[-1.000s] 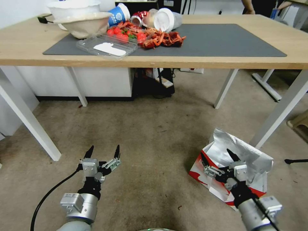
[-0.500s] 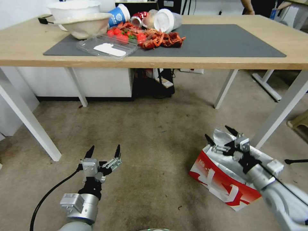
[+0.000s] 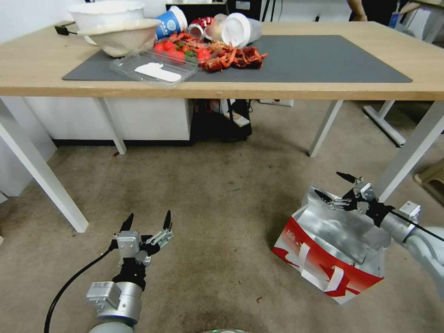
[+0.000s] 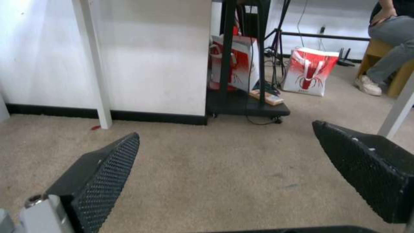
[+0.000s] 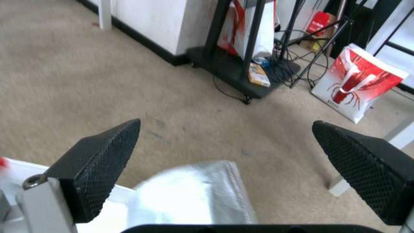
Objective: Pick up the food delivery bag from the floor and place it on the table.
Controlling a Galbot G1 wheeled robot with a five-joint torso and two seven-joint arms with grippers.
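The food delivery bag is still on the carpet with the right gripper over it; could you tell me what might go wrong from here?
1. The right gripper, open, hovers over the crumpled foil lining at the back of the food delivery bag, not the strap handles; closing there may tear or slip.
2. The bag stands beside a table leg; lifting could snag it.
3. Bowls, cups and food crowd the table's left half, so a careless placement might knock them.

The left gripper idles, open, low over the floor.

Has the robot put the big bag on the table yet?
Not yet. The white paper bag with the red band and silver foil lining sits on the grey-brown carpet floor. In hand: the right gripper hovers open at the bag's foil top edge, holding nothing. The left gripper waits open, low over the carpet. Left to do: grab, lift, and set it on the light-wood table.
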